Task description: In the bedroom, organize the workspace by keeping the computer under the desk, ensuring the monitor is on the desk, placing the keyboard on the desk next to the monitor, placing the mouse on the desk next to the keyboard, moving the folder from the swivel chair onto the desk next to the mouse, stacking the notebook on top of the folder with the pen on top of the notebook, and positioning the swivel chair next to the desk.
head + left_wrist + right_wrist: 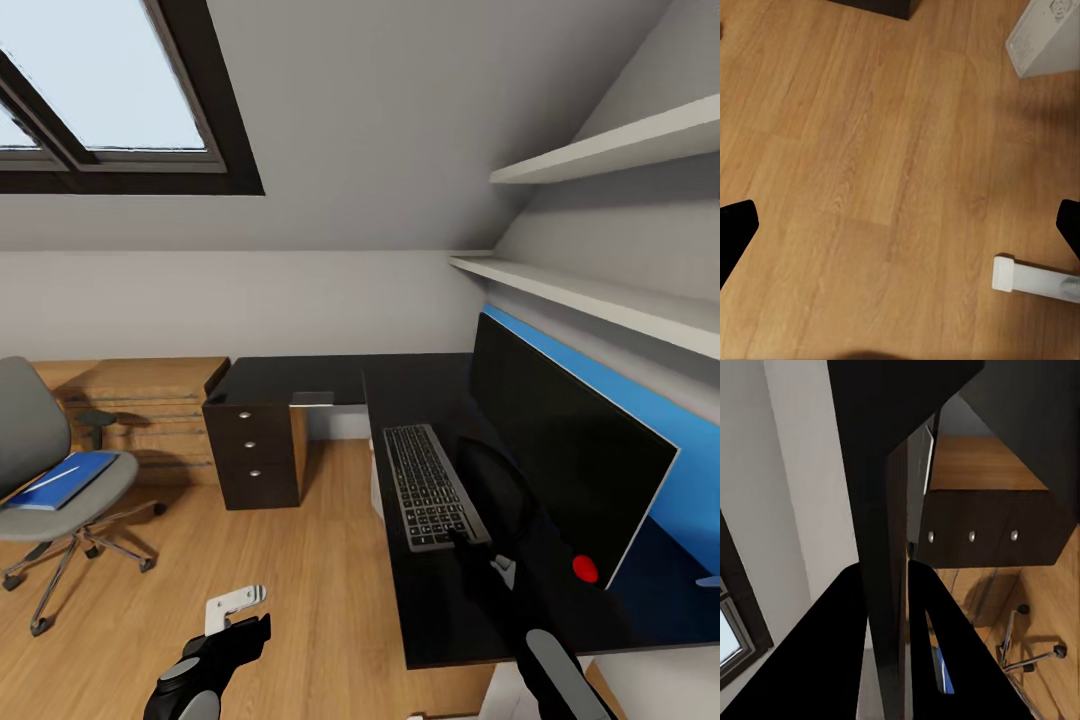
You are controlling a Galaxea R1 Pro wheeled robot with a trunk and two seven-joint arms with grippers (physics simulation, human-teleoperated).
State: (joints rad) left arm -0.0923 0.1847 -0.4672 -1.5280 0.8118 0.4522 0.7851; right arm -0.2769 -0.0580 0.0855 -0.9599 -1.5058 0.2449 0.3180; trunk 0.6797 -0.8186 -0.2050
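On the attic bedroom's glossy black desk (pixel 300 378), the keyboard (pixel 428 485) lies beside the monitor (pixel 560 450), its long axis running away from me. My right gripper (pixel 492 562) straddles its near right corner; it is clamped. My left gripper (pixel 243 620) hangs spread over the floor.

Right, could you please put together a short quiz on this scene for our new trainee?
1. True or false: the folder lies on the desk.
2. What lies in front of the monitor? A mouse, B keyboard, C notebook.
3. Fill in: the left gripper hangs open over the wooden ____.
Key: 1 false, it lies on the swivel chair; 2 B; 3 floor.
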